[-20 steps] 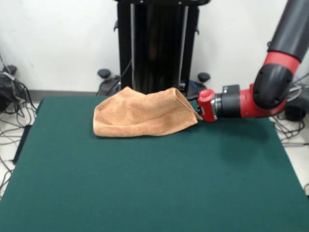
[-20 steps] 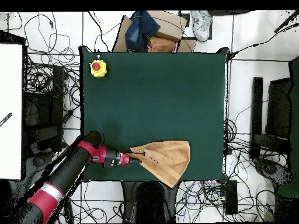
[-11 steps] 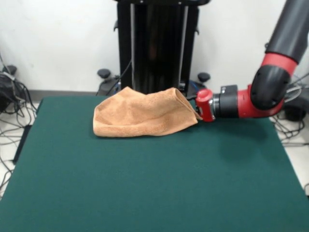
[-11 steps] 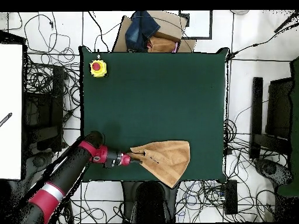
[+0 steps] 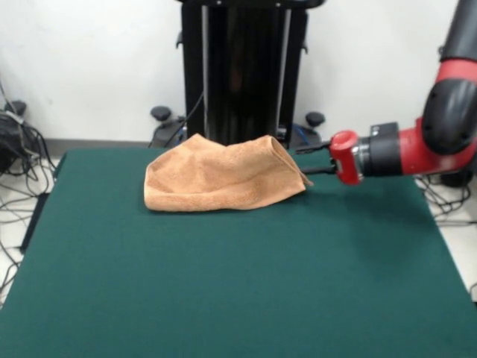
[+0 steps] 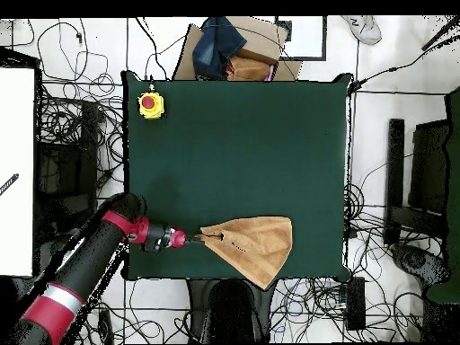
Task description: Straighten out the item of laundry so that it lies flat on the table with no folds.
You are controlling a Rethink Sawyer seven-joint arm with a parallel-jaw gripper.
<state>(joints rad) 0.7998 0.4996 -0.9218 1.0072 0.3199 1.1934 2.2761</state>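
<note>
The gripper (image 5: 314, 159), jaws spread, sat just beside the folded peach hand towel (image 5: 220, 177) on the green worktop (image 5: 238, 283); no writing was readable.

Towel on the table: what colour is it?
Peach-orange towel, plain; clearest in the front view.

One camera stands low across the table (image 5: 223, 283), facing a black stand (image 5: 242, 71) at top centre, close enough that the tabletop fills the lower frame. The other looks straight down from high above, showing the whole table (image 6: 243, 144) and surrounding floor. Both share the tabletop and the towel (image 5: 220, 179) (image 6: 256, 247).
</note>
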